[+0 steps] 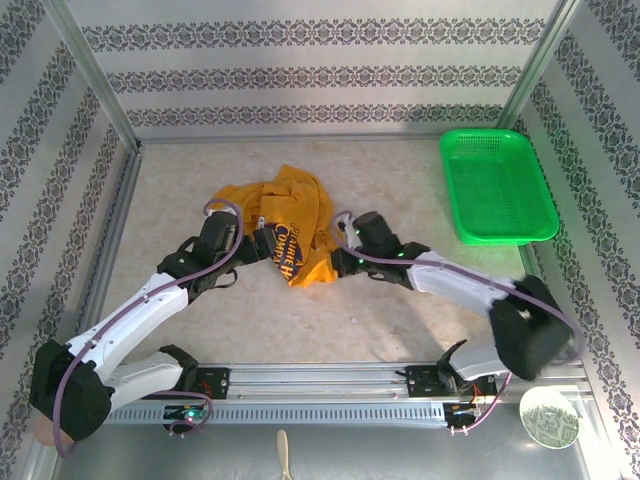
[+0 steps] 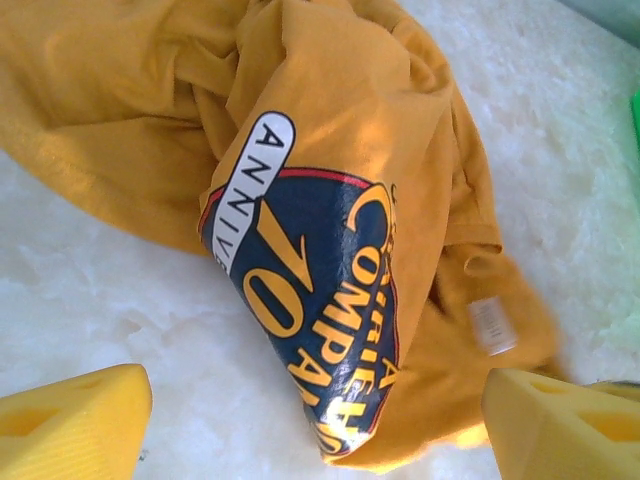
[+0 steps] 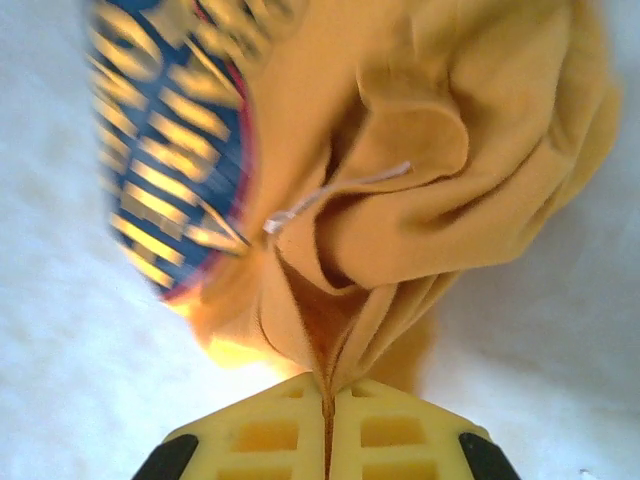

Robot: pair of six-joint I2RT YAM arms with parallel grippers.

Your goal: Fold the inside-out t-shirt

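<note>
The mustard-orange cotton t-shirt with a dark navy lettered print [image 1: 285, 215] lies as a crumpled heap near the middle of the table. We judge that the folding is hardly begun: no clean fold is made, and the cloth must first be spread flat. The right gripper [image 3: 327, 398] has its yellow jaws pressed together on a ridge of cloth at the shirt's near right edge. The left gripper [image 2: 315, 440] is spread wide just beside the print and holds nothing. The surface is a pale mottled table [image 1: 400, 320]. A green plastic basket [image 1: 497, 185] stands at the far right, apart from the shirt, and around the scene are walls with dark ornament bands [image 1: 320, 75].
</note>
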